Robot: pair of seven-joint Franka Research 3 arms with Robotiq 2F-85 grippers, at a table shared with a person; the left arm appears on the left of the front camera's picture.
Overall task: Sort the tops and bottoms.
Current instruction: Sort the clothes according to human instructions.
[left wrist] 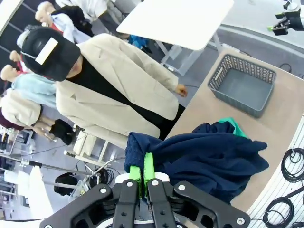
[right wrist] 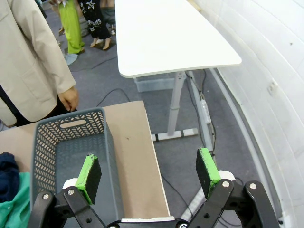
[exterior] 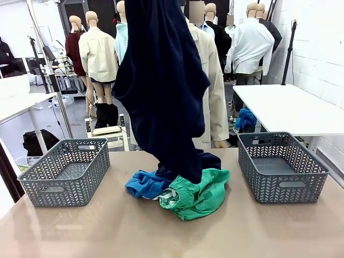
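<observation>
The long dark navy bottoms [exterior: 161,97] hang high over the table's middle, their lower end still resting on the pile. My left gripper [left wrist: 142,166] is shut on an upper edge of the navy bottoms [left wrist: 209,156]. Under them lie the royal-blue top [exterior: 144,184] on the left and the emerald green bottoms [exterior: 201,196] with a gathered waistband on the right. In the left wrist view the green bottoms [left wrist: 232,124] peek out behind the navy cloth. My right gripper [right wrist: 148,164] is open and holds nothing, high above the right basket's [right wrist: 71,128] outer side.
One grey mesh basket [exterior: 70,191] stands on the left and another [exterior: 269,191] on the right, both with nothing inside. A person in a beige coat [exterior: 215,80] stands at the far edge, a hand [right wrist: 70,99] hanging near the right basket. A white table [right wrist: 166,33] stands beyond.
</observation>
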